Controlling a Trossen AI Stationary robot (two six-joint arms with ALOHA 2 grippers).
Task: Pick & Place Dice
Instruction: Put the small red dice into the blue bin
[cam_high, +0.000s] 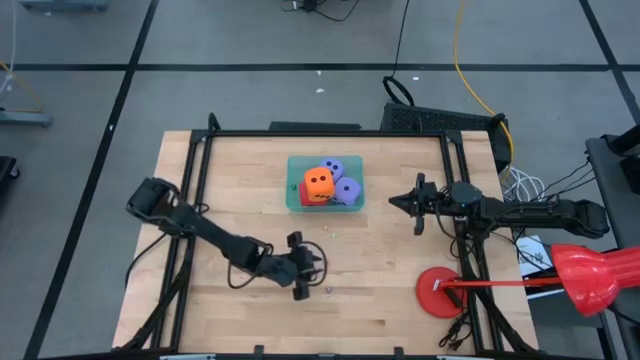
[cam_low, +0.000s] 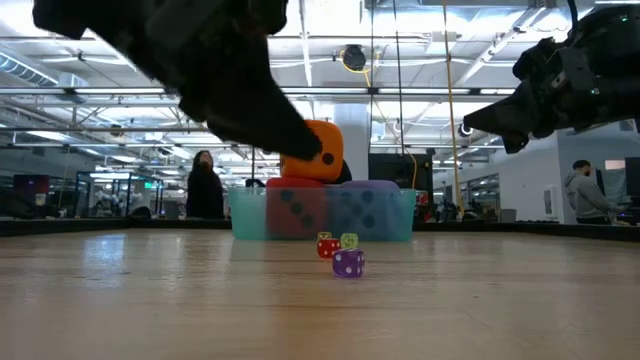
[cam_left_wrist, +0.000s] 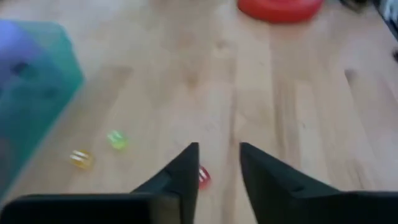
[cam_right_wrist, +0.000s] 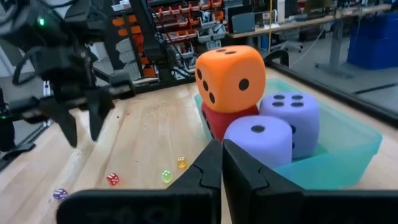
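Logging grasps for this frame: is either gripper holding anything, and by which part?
Nothing. The left gripper is parted over bare wood; the right gripper is shut and empty.

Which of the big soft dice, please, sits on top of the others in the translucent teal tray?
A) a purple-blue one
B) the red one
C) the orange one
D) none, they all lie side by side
C: the orange soft die with dark pips rests on the red die, above the two purple-blue dice in the translucent teal tray.
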